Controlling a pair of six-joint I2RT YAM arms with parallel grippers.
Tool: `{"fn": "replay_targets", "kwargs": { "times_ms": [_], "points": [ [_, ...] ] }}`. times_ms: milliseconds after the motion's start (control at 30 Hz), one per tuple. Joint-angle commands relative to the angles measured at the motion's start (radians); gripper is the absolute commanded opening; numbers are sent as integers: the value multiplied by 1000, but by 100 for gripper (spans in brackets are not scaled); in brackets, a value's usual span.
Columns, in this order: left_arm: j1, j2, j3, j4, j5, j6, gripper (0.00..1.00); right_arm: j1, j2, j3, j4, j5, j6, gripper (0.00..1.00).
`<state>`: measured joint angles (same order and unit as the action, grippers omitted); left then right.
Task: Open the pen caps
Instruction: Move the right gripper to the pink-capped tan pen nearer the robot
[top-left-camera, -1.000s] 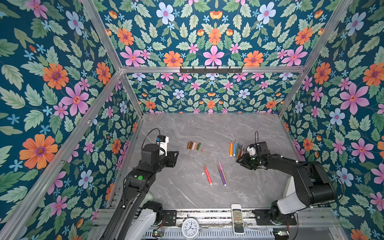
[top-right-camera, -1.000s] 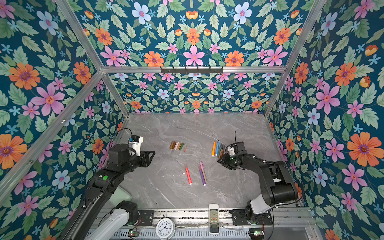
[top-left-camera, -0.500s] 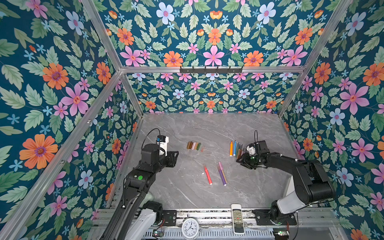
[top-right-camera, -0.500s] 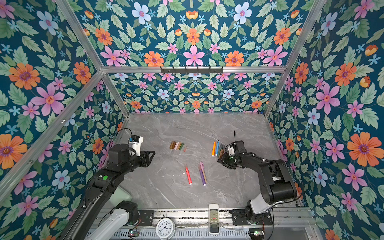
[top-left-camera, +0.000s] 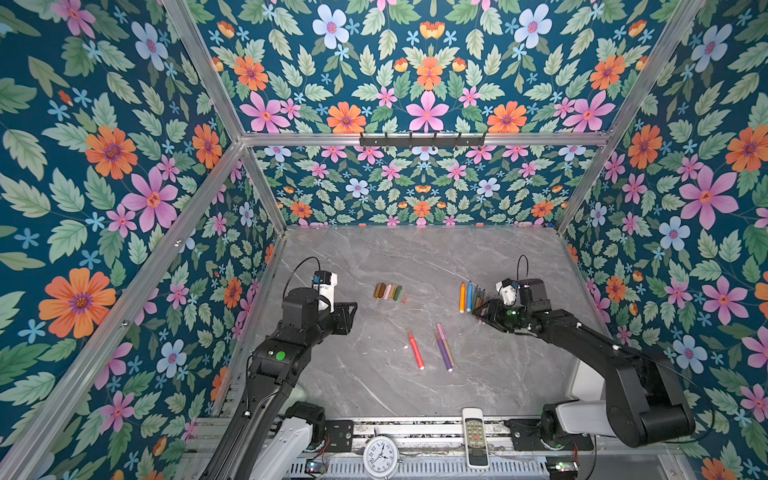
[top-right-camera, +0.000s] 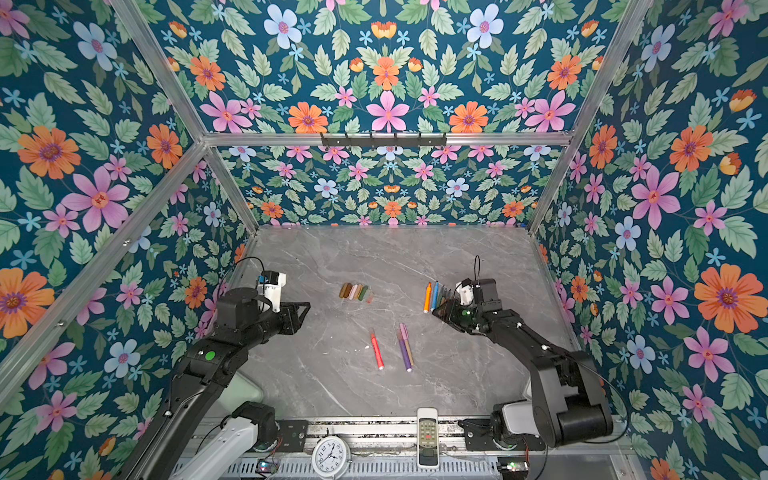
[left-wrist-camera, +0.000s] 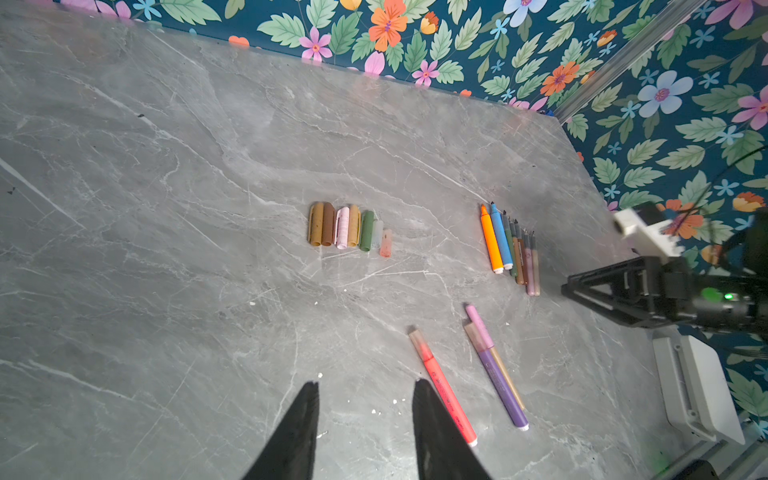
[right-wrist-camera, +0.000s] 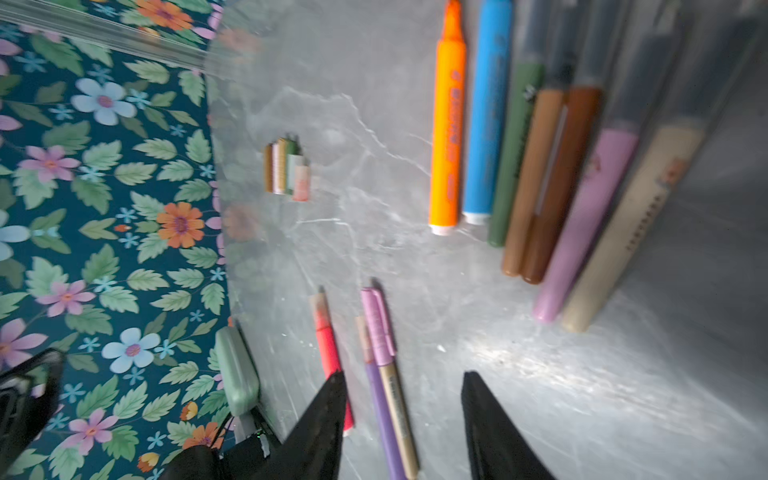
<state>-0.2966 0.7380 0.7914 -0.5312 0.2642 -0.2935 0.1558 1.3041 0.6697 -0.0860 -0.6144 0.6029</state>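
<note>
1. everything lies loose on the grey marble-patterned tabletop (top-left-camera: 415, 257). seven short stubby plastic pen caps (left-wrist-camera: 349, 226) (tan, brown, pink, tan, green, clear, reddish) lie side by side, touching, left of the table's middle.
2. to their right, seven thin uncapped felt-tip pens (left-wrist-camera: 509, 249) form a tight row: orange, blue, green, tan, brown, pink, cream.
3. nearer the front lie three capped ones. there is a red felt-tip pen (right-wrist-camera: 330, 349) under a translucent reddish cap. beside it are a purple felt-tip pen (right-wrist-camera: 380, 407) and, touching along it, a tan felt-tip pen (right-wrist-camera: 399, 415) with a pink cap.
4. against a second ago, the pens and caps lie where they did and the left arm has not shifted. the right gripper (right-wrist-camera: 404, 376) has risen a little, and its wrist view is blurred.
5. the left gripper (left-wrist-camera: 365, 386) hovers over bare table at the left, well apart from the caps, its jaws spread with nothing between them. the right gripper sits just beside the near ends of the uncapped row, its jaws also spread and empty.
6. each loose cap's long axis runs front to back. the uncapped pens lie the same way, with their tips toward the back wall. the three capped pens slant, their capped ends toward the back and a little left.
</note>
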Motion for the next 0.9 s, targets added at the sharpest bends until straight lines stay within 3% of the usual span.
{"fn": "replay_targets", "kwargs": {
  "times_ms": [0,267,433,633,867],
  "points": [
    [0,-5,0,20,1,-5,41,1,-54,53,-117,27,-27,47],
    [0,-12,0,20,-3,-3,41,50,-183,64,-279,148,-64,43],
    [1,-7,0,22,0,-4,41,274,-238,59,-361,349,-63,43],
    [2,-5,0,22,1,-3,40,517,-149,63,-335,503,-57,44],
    [2,-5,0,21,-6,-3,40,585,7,101,-328,521,-29,42]
  ]
}}
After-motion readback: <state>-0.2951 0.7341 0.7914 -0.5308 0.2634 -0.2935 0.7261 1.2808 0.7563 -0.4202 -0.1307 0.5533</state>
